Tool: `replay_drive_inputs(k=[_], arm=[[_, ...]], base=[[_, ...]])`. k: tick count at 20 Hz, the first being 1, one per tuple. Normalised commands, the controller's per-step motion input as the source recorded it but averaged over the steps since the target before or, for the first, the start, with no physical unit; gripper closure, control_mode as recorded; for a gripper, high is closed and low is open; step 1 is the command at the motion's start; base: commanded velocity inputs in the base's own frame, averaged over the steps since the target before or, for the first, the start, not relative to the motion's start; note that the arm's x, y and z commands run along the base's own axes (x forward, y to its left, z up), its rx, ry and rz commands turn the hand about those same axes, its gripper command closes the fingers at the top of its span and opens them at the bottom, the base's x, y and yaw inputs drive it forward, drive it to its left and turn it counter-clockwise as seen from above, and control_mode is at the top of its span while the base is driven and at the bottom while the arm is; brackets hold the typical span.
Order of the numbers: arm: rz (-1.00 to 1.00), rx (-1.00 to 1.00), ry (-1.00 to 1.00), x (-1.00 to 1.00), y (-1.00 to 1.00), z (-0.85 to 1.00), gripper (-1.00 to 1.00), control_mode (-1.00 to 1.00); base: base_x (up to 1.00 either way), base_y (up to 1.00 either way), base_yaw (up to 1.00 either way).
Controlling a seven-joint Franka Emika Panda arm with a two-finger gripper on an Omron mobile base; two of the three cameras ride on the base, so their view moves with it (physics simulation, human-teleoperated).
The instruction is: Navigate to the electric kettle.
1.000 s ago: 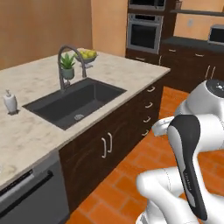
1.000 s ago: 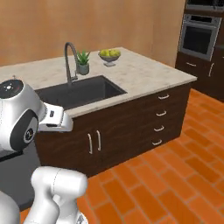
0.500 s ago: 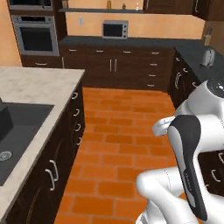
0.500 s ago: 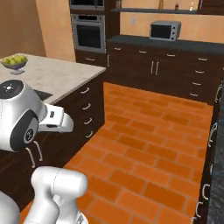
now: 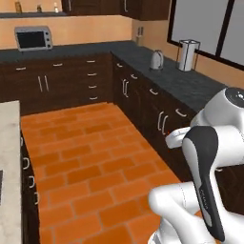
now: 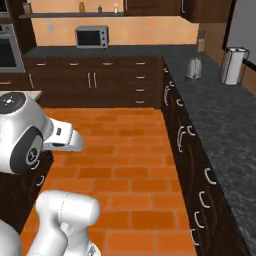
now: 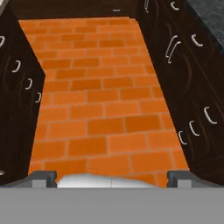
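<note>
The electric kettle point(image 5: 156, 59), small and silver-grey, stands on the dark stone counter point(image 5: 183, 83) that runs along the right wall, near its far corner. The right base view has the kettle point(image 6: 194, 68) at the upper right, well ahead of me across the brick floor. My arm is folded close over the base. In the hand view my gripper point(image 7: 111, 177) points down at the orange floor, its two fingertips point(image 7: 43, 176) far apart with nothing between them, so it is open.
A white paper roll in a black frame point(image 5: 187, 55) stands just right of the kettle. A microwave point(image 6: 91, 36) sits on the back counter. The island's light top point(image 5: 9, 157) edges in at the left. Dark cabinets line both sides of the orange brick floor point(image 5: 90, 162).
The base has turned right, so the whole picture has shifted: the sink island slid off to the left, and the back counter, then the right counter with the kettle, came into view.
</note>
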Motion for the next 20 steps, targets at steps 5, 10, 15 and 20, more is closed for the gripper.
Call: replay_drive_inputs(k=[5, 10, 15, 20], arm=[[0.0, 0.0, 0.0, 0.0, 0.0, 0.0, -1.0, 1.0], [0.0, 0.0, 0.0, 0.0, 0.0, 0.0, -1.0, 1.0], [0.0, 0.0, 0.0, 0.0, 0.0, 0.0, -1.0, 1.0], [0.0, 0.0, 0.0, 0.0, 0.0, 0.0, -1.0, 1.0]], base=[[1.0, 0.74, -0.66], [1.0, 0.78, -0.58], [1.0, 1.0, -0.48], [1.0, 0.99, -0.53]])
